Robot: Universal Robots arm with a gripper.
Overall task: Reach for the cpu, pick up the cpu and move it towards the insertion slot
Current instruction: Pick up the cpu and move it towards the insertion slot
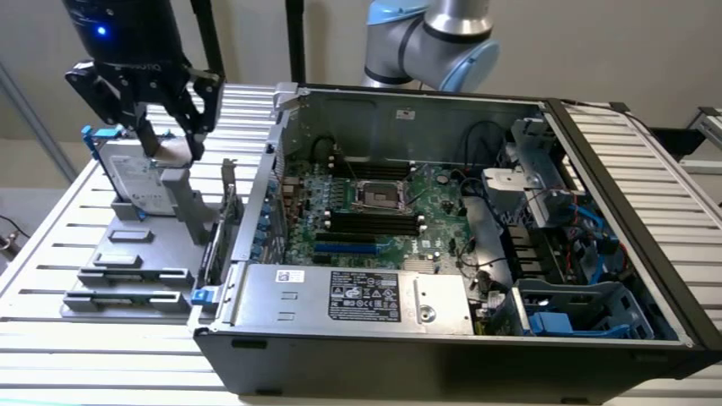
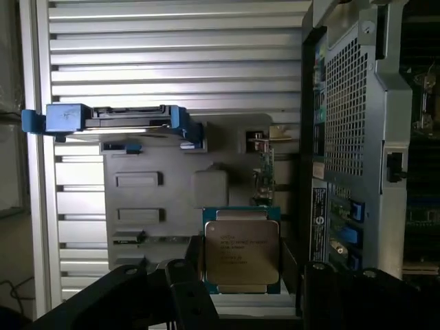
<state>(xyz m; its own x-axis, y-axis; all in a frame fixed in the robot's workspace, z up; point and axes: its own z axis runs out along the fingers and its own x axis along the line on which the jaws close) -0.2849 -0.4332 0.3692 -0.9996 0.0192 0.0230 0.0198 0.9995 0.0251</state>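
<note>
Gripper [image 1: 158, 139] clamped on cpu [image 2: 240, 249], above grey fixture [image 1: 141, 245], apart from insertion slot [image 1: 380, 196]

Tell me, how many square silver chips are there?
1: the cpu, between the jaws above the grey holder, on the exterior view's left of the computer case. Others may be hidden inside it.

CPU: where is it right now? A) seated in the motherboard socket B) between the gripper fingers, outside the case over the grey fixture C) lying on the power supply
B: the cpu sits between the gripper fingers above the grey fixture; the insertion slot is bare.
</note>
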